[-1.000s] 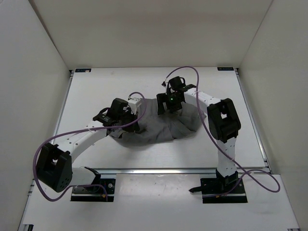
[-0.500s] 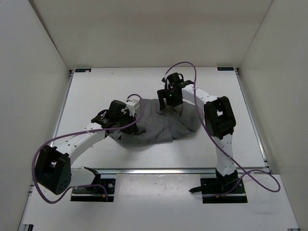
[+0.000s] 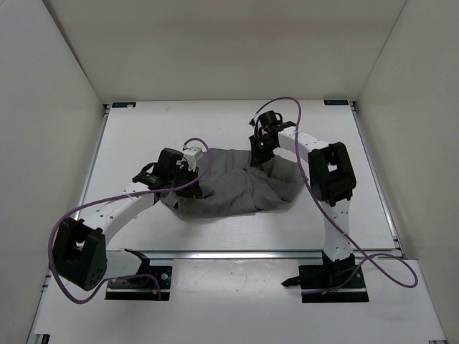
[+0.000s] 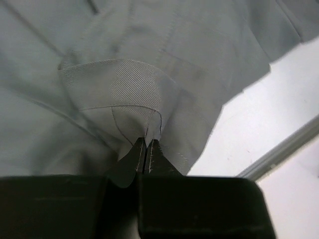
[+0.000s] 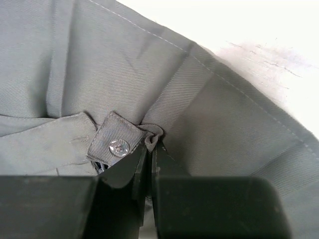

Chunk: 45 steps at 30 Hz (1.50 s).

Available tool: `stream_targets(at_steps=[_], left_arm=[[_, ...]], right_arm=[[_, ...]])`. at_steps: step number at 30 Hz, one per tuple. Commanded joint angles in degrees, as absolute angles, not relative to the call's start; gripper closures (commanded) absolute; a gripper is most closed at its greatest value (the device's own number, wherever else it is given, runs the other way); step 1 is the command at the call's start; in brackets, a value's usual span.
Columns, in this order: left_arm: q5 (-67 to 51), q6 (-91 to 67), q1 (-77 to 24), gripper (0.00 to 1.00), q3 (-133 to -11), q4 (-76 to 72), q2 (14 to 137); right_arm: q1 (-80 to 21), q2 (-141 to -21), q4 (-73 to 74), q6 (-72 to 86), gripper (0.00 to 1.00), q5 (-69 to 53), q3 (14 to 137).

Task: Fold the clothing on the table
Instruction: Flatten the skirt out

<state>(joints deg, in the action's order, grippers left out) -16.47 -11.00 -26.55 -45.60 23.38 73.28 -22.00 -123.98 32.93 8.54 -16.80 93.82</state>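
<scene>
The grey clothing [image 3: 240, 188] lies crumpled in the middle of the white table [image 3: 129, 143]. My left gripper [image 3: 188, 170] sits at its left end, shut on a pinch of cloth [image 4: 134, 119]; in the left wrist view the left gripper [image 4: 148, 144] has fabric bunched between its tips. At the garment's far edge my right gripper [image 3: 259, 154] is shut on a fold of the clothing [image 5: 234, 134]. In the right wrist view the right gripper [image 5: 152, 147] nips the fold beside a buttoned tab [image 5: 118, 147].
White walls [image 3: 64, 86] enclose the table on three sides. A metal rail [image 3: 237, 254] runs along the near edge, with both arm bases behind it. Purple cables [image 3: 276, 107] loop off both arms. Bare tabletop [image 4: 279, 109] shows beside the cloth.
The right gripper has moved right and down onto the garment's far edge and closed on a fold by the button. The left gripper stays shut on its pinch, shifted slightly.
</scene>
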Motion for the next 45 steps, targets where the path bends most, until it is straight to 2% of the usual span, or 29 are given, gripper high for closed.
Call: stream_targets(at_steps=[1, 8, 12, 14, 16, 18, 20, 22, 24, 29, 33, 38, 42, 44, 45], left_arm=[[-13.02, -11.16, -23.74, 1.00, -49.03, 23.20, 72.07], [-8.72, -10.20, -20.30, 1.00, -63.96, 23.90, 80.66], [-4.06, -7.92, -20.83, 1.00, -85.48, 28.28, 92.33], [-2.47, -6.69, -21.18, 1.00, -103.01, 31.89, 98.13], [-0.36, -5.89, -21.27, 1.00, -111.75, 31.48, 100.45], [4.37, -3.70, -22.06, 1.00, -113.82, 26.67, 97.67], [6.76, -2.20, -22.50, 1.00, -113.82, 24.26, 96.86], [6.42, -0.97, -22.06, 1.00, -112.25, 25.13, 95.98], [7.12, -0.09, -22.49, 1.00, -103.50, 24.26, 93.97], [13.18, 2.47, -29.79, 1.00, -79.86, 24.25, 82.03], [5.38, -7.81, -30.24, 1.00, -61.92, 28.56, 72.35], [-4.47, -15.12, -24.18, 1.00, -48.09, 28.48, 58.90], [-8.25, -15.03, -23.03, 0.98, -47.90, 28.04, 60.37], [-9.66, -14.94, -23.73, 0.93, -47.81, 27.34, 61.78], [-11.06, -15.12, -23.82, 0.86, -47.38, 26.64, 62.74]], right_arm=[[-21.62, -118.05, 34.54, 7.04, 1.00, -16.36, 98.52], [-15.65, -107.51, 32.61, 7.21, 1.00, -19.33, 106.77], [-11.61, -105.73, 29.44, 7.12, 1.00, -19.59, 113.80], [-9.85, -107.83, 31.28, 6.60, 1.00, -21.43, 124.22], [-7.39, -107.67, 29.72, 7.20, 1.00, -23.37, 128.21], [-5.80, -104.87, 29.27, 6.68, 1.00, -21.38, 130.43], [-5.10, -101.62, 29.18, 3.97, 1.00, -19.00, 126.06], [-4.75, -97.23, 27.87, 2.29, 1.00, -18.54, 118.42], [-4.22, -93.28, 26.63, 1.67, 1.00, -17.58, 104.23], [-7.90, -81.68, 28.64, 1.40, 1.00, -16.44, 78.37], [-13.08, -73.93, 31.02, 4.99, 1.00, -17.31, 62.97], [-11.61, -67.07, 26.29, 11.16, 0.99, -24.25, 53.36], [-12.74, -70.30, 25.05, 12.04, 1.00, -25.41, 53.69], [-14.32, -71.98, 25.31, 11.43, 1.00, -23.82, 55.19], [-15.20, -73.20, 24.96, 11.69, 1.00, -23.99, 55.37]])
